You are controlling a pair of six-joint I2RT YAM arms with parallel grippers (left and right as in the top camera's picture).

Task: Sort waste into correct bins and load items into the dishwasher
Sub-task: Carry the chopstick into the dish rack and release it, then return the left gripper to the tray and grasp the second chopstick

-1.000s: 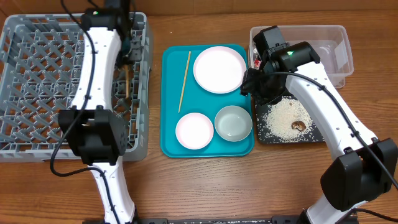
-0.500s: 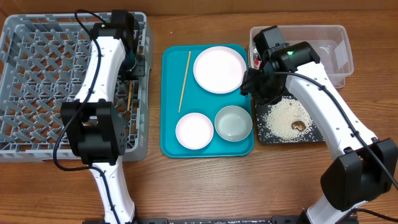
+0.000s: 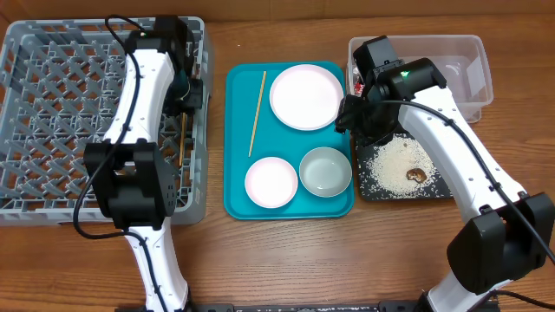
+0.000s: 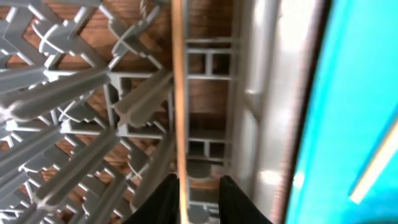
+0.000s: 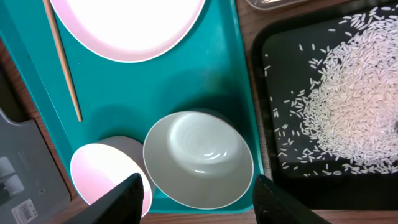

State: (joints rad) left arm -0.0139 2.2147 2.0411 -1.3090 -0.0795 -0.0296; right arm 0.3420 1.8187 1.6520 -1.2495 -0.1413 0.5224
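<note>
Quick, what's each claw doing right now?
Left gripper: open, a wooden chopstick between its fingers, not clamped.
Right gripper: open, empty, over the pale green bowl.

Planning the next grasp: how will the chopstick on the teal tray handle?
The chopstick looks thin, straight and wooden, so probably stiff and light. Lying flat on the smooth tray, it may roll or skid when nudged, and offers little to pinch.

grey plastic lattice rack [image 3: 52,113], glossy teal tray [image 3: 286,146], smooth white plate [image 3: 305,96], thin wooden chopstick [image 3: 257,113], wood-grain table [image 3: 347,260]
</note>
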